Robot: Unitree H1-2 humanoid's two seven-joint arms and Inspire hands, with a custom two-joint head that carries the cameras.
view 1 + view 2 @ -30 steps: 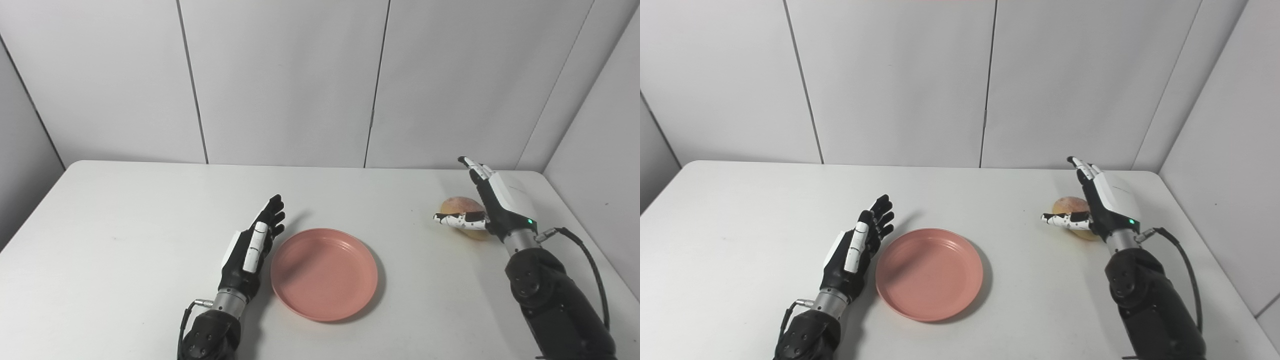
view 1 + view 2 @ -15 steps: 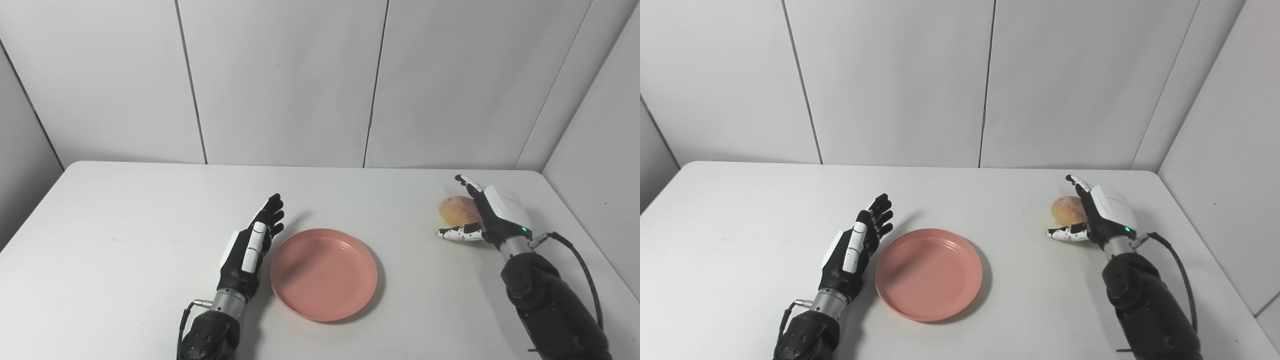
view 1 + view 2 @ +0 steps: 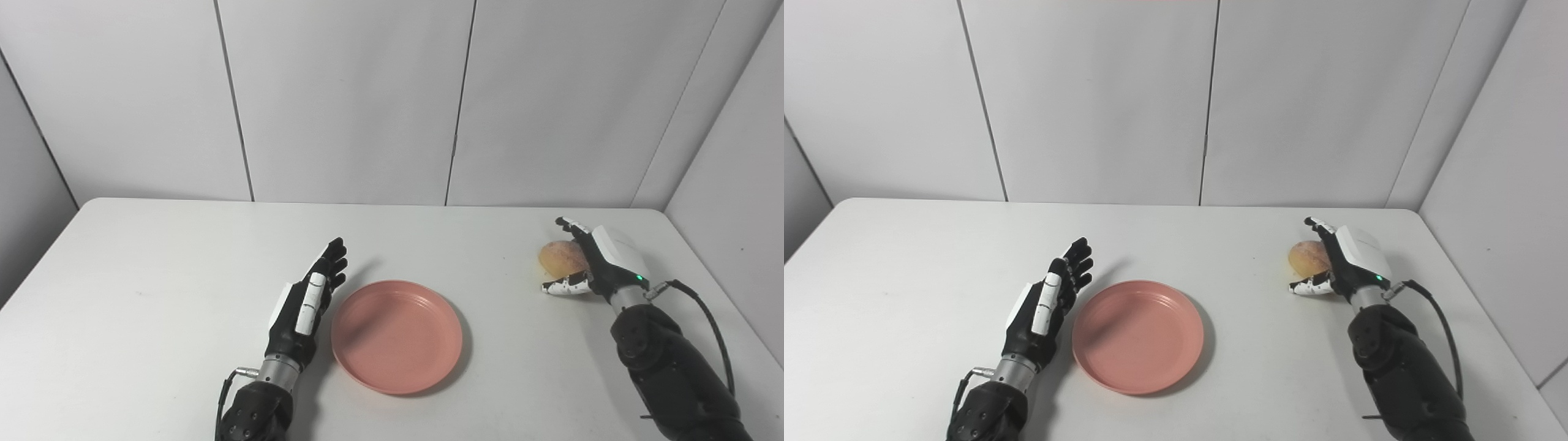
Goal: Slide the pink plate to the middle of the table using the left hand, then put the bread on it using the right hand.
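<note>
The pink plate (image 3: pixel 397 335) lies empty near the middle of the white table (image 3: pixel 153 269). My left hand (image 3: pixel 306 301) stands open on edge just left of the plate, fingers straight, close to its rim. The bread (image 3: pixel 558 257), a round tan bun, rests on the table at the right. My right hand (image 3: pixel 597 260) is open and low beside the bread's right side, fingers reaching over its far side and thumb in front of it. The fingers are not closed on it.
Grey wall panels (image 3: pixel 349 98) stand behind the table and along its right side. A black cable (image 3: pixel 704 306) loops off my right forearm near the table's right edge.
My right hand has come down from above the bread to table height beside it, with the thumb drawn in nearer the bread. The left hand and the plate have stayed put.
</note>
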